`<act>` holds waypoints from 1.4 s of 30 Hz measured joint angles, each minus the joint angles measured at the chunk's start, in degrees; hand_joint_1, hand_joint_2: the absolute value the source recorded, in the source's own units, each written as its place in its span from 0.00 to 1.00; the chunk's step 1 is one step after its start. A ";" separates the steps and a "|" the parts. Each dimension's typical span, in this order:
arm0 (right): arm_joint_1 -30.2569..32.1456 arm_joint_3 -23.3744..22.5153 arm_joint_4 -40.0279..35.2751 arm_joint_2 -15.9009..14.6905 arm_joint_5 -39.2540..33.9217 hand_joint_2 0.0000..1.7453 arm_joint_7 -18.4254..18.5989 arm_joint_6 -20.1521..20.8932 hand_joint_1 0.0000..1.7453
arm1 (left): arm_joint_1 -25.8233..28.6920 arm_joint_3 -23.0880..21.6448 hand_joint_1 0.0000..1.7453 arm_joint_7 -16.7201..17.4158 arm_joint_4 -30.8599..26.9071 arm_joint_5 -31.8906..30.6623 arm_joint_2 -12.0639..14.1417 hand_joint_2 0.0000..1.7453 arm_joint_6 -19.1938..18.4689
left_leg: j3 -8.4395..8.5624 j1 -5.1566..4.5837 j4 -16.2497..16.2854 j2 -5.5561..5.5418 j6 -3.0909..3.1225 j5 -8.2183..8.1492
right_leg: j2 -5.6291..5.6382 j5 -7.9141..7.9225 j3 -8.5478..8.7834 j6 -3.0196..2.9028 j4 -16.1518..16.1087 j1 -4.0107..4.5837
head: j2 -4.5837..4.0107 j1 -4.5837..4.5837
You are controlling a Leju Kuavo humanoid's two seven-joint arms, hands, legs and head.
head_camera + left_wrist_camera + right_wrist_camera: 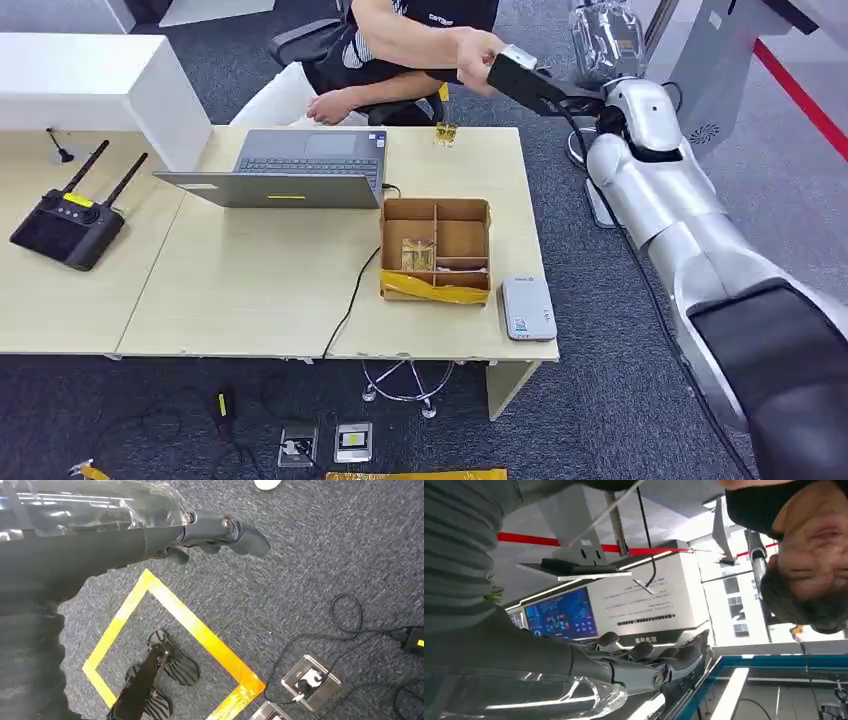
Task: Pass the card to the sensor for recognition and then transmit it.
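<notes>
Carpet (310,580) lies under my left hand (220,530), which hangs off the job, fingers loosely extended and holding nothing.

In the head view the tabletop (260,290) carries a cardboard box (462,240), with the pale sensor (527,308) just beside it at five o'clock.

My right hand (522,78) reaches out toward one o'clock. The pale piece by the person's hand (478,45) is my wrist camera; I cannot make out the card.

I judge the card light, thin, stiff and slick. It is best pinched flat across one short end, so the free end is left for whoever takes it. A loose pinch would let it slide out.

The head view gives the person's hand at my wrist camera, though small. The right wrist view shows my fingers (644,651) bent alongside the thumb, but I cannot pick out the card there. I cannot tell whether my right hand is clamping the card or not.
</notes>
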 joint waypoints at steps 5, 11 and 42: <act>0.46 0.09 0.00 0.00 0.00 1.00 -0.74 0.76 1.00 | 0.03 -0.07 0.00 0.00 0.00 -0.02 0.17 1.00 -0.20 | -0.01 0.00 0.00 0.00 0.00 0.00 | 0.00 0.00 0.00 0.00 0.00 0.00 | 0.00 -0.02; 0.71 0.13 0.00 0.09 0.13 1.00 -0.94 1.44 1.00 | 0.39 -0.26 0.00 0.00 0.00 0.04 0.24 1.00 -0.24 | -0.01 0.00 0.00 0.00 0.00 0.00 | 0.01 0.00 -0.01 -0.01 0.01 0.00 | 0.00 -0.02; 28.38 -12.86 -19.85 -3.87 -1.07 1.00 -0.57 -3.62 1.00 | 5.32 -0.63 0.00 -2.08 0.22 1.51 -0.37 1.00 -0.81 | 0.02 0.08 -0.01 0.00 -0.04 -0.05 | -0.03 0.00 0.07 -0.01 -0.14 0.08 | 0.00 0.00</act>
